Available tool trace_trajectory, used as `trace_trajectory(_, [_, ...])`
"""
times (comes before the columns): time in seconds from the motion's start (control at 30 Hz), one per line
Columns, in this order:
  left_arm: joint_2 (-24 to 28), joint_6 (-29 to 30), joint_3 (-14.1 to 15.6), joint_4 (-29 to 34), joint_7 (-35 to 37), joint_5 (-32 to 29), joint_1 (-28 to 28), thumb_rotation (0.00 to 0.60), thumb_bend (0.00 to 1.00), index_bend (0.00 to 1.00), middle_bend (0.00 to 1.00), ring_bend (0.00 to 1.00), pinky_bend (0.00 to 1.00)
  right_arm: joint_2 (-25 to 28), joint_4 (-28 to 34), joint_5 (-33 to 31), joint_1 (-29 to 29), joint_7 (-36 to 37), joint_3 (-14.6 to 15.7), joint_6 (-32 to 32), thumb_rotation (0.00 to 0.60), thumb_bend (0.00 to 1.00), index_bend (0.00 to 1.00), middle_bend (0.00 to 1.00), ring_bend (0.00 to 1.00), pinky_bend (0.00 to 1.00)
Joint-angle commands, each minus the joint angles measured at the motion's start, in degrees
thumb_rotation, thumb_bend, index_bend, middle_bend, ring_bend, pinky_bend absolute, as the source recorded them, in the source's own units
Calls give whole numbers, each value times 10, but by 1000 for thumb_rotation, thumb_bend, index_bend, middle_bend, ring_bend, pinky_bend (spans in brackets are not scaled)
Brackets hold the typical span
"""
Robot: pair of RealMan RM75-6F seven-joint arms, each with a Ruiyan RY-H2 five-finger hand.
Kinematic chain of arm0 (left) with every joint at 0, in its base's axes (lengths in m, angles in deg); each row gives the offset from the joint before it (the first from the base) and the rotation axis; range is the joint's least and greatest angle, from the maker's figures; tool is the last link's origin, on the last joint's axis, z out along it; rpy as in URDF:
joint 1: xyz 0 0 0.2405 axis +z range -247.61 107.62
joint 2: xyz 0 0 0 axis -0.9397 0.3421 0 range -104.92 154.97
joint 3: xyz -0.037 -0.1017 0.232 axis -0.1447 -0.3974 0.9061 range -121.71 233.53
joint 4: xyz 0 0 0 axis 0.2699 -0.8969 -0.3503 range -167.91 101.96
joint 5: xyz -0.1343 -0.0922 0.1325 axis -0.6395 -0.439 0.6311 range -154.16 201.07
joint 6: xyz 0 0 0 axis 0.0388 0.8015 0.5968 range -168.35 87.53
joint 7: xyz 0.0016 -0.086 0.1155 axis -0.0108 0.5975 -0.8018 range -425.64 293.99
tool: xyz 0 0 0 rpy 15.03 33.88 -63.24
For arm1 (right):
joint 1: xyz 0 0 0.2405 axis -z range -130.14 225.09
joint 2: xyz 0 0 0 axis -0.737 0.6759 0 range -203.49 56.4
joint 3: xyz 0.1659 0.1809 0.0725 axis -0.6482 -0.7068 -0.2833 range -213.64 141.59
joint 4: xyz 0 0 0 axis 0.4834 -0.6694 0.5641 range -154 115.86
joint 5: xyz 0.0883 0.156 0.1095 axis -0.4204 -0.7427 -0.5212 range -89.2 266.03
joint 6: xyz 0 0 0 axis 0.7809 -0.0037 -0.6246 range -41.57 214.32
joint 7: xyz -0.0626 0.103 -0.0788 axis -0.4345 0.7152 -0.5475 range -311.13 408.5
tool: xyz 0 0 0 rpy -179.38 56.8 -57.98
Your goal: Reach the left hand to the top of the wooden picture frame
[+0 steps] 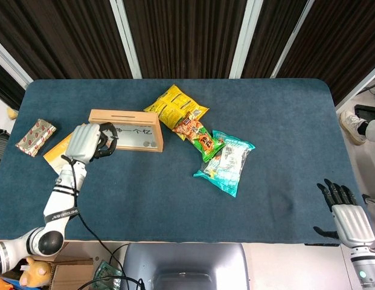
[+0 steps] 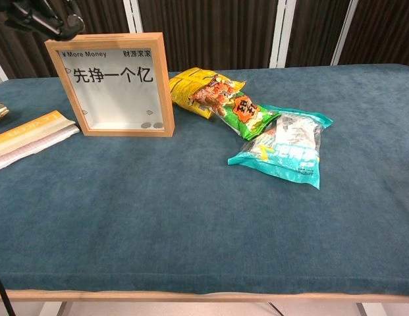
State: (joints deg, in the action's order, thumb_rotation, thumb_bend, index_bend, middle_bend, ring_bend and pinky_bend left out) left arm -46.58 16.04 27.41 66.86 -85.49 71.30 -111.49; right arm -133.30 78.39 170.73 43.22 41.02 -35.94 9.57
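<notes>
Wooden frame (image 2: pixel 112 84) | left hand (image 1: pixel 86 142) above, fingers curled, empty | right hand (image 1: pixel 351 223) head-view only, fingers apart

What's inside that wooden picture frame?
The wooden picture frame holds a white panel printed "More Money" with Chinese characters, and what look like coins at the bottom right. The left hand hides its left end from above.
</notes>
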Motion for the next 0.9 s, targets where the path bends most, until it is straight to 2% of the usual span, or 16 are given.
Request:
trace_trajectory(0.03, [-2,-32,-18,-42,-44,-81,-68,600,676,645,1000,1000,1000,2,-1,-5,-1,5,-2,2,600,174,0,0,0,0])
trace_trajectory(0.33, [-18,-46,-18,-125,-58,-147,-141,600,675,644,1000,1000,1000,10,-4,-19,-1,24,-10,2,600,173,0,0,0,0])
trace_trajectory(0.73, [-63,-91,29,-252,-80,-208,-204,600,651,641,1000,1000,1000,14,-6,-29,0,32,-14,3,600,173,0,0,0,0])
trace_trajectory(0.9, [-66,-91,41,-266,-80,-216,-209,600,649,641,1000,1000,1000,14,-6,-29,0,34,-15,1,600,173,0,0,0,0])
